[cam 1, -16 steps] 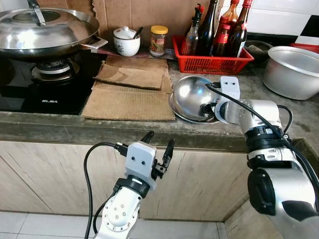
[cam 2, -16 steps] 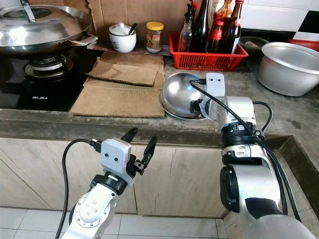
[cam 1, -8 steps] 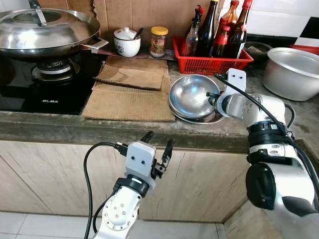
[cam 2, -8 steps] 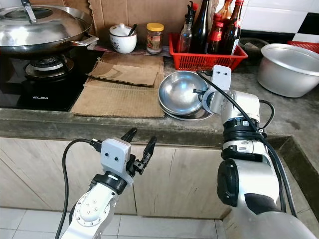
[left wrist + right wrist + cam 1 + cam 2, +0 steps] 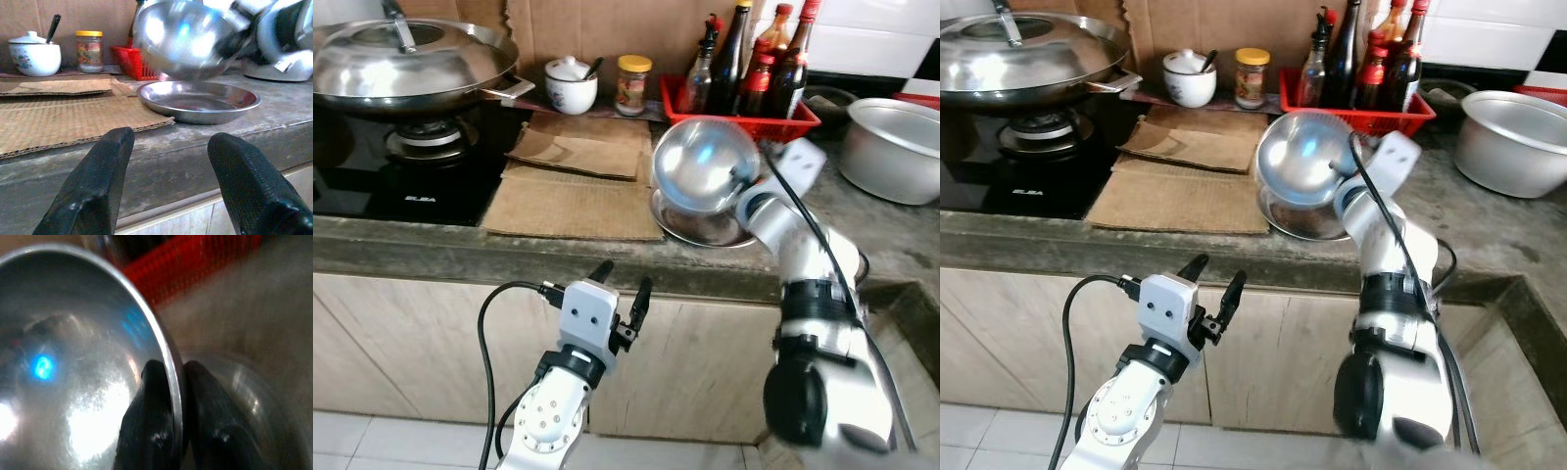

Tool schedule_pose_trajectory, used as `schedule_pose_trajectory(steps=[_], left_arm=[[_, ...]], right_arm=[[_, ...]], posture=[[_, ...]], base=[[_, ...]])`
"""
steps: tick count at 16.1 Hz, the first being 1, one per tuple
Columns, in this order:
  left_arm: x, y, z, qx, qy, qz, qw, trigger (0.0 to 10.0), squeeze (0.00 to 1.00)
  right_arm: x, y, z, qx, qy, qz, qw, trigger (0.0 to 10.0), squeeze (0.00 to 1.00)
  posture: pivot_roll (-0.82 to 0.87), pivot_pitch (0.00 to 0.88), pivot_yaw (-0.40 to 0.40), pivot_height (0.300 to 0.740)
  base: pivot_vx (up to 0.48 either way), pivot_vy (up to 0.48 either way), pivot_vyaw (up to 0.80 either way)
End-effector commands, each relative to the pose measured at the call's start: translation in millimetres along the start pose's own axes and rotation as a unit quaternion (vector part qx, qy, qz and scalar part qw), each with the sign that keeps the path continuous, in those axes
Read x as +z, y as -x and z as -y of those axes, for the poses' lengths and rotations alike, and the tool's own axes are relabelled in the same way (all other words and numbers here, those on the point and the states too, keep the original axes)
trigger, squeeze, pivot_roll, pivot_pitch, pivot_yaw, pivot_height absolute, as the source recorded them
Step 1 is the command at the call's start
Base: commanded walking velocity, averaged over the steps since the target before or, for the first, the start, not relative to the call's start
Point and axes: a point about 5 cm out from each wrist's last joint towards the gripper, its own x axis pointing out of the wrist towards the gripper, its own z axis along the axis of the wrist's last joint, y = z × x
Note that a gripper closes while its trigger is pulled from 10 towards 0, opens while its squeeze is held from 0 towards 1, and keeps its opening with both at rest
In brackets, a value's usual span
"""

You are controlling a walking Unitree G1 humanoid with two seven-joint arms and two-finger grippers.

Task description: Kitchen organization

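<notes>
Left eye view | right gripper [image 5: 168, 431] pinches steel bowl [image 5: 707, 166] rim | left gripper [image 5: 622, 294] wide

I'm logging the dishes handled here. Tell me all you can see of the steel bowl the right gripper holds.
The bowl is round, shiny, mirror-like metal with a thin rim, showing a blue glint. It is lifted off the counter and tipped on edge, its hollow inside facing the camera. The right gripper pinches its rim, one finger on each side. It hangs above a shallow steel dish, apart from it.
</notes>
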Motion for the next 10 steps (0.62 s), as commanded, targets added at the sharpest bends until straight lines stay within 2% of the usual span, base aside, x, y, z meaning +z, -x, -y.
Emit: schedule_pose_trajectory(steps=[1,2,3,4,5,6,7,8,10], left_arm=[[-2,-0.3,0.1,0.000,-0.001,-0.004,1.000,10.0,0.00],[-2,-0.3,-0.4,0.000,-0.001,-0.005,1.000,10.0,0.00],[-3,0.0,-1.3,0.000,0.000,-0.006,1.000,10.0,0.00],[-3,0.0,-2.0,-0.001,0.002,-0.007,1.000,10.0,0.00],[-3,0.0,-2.4,-0.002,0.003,-0.007,1.000,10.0,0.00],[-3,-0.2,-2.5,-0.003,0.003,-0.007,1.000,10.0,0.00],[-3,-1.5,-2.4,-0.006,0.005,-0.006,1.000,10.0,0.00],[-3,-2.8,-3.0,-0.010,0.005,-0.005,1.000,10.0,0.00],[-3,-3.7,-3.4,-0.013,0.006,-0.005,1.000,10.0,0.00]], right_arm=[[15,14.1,-1.8,0.007,0.034,0.073,0.997,0.0,0.00],[17,22.8,-1.7,0.011,0.060,0.105,0.993,0.0,0.00],[19,41.4,-3.0,0.014,0.129,0.164,0.978,0.0,0.00],[14,60.0,-5.6,0.023,0.205,0.214,0.955,0.0,0.00],[8,70.3,-6.8,0.029,0.256,0.234,0.938,0.0,0.00],[5,73.9,-6.7,0.031,0.270,0.241,0.932,0.0,0.00],[-6,87.9,1.3,0.019,0.291,0.245,0.924,0.0,0.00],[-15,99.0,9.6,0.007,0.297,0.238,0.925,0.0,0.00],[-20,104.9,13.4,0.001,0.299,0.233,0.925,0.0,0.00]], posture=[[0.08,0.018,-0.095,0.740],[0.08,0.017,-0.093,0.740],[0.08,0.016,-0.088,0.740],[0.07,0.014,-0.080,0.740],[0.07,0.012,-0.072,0.740],[0.07,0.011,-0.073,0.740],[0.07,0.009,-0.066,0.740],[0.06,0.005,-0.056,0.740],[0.06,0.002,-0.049,0.740]], base=[[0.000,0.000,0.00],[0.000,0.000,0.00],[0.000,0.000,0.00],[0.000,0.000,0.00],[0.000,0.000,0.00],[0.000,0.000,0.00],[0.000,0.000,0.00],[0.000,0.461,-0.80],[0.000,0.471,-0.80]])
